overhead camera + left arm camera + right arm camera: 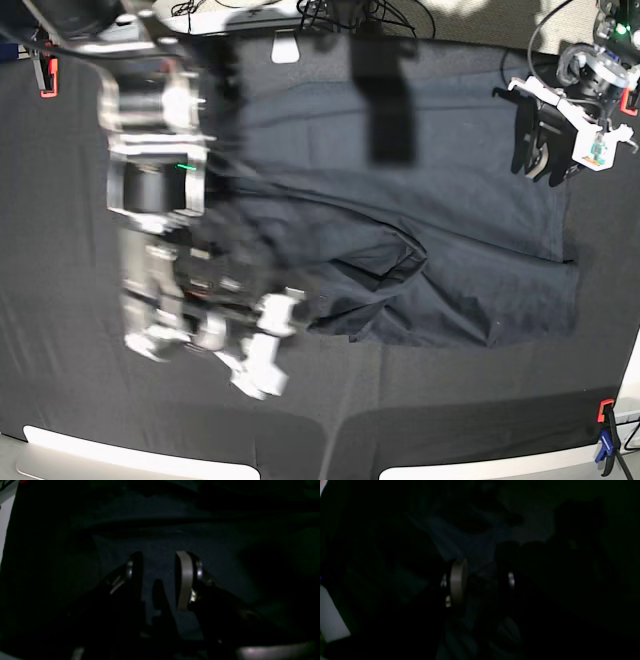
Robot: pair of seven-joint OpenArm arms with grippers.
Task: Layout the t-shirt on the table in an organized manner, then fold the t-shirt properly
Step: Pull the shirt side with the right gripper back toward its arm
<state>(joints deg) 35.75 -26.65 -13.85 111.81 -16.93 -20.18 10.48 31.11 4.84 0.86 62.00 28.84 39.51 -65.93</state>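
T-shirt (440, 255) lies rumpled mid-table (60, 300); layout step unfinished. Left gripper (160, 580) parted, empty, over cloth. Right gripper (480, 582) parted. Next: seize and spread an edge.

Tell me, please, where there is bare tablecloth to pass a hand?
Bare cloth lies between the t-shirt and the table's near rim, and down the far-left side. The middle is crowded: shirt and blurred right arm.

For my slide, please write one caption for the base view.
Dark t-shirt lies crumpled on the black table; right pincer, motion-blurred, at its edge, left pincer open over its corner.
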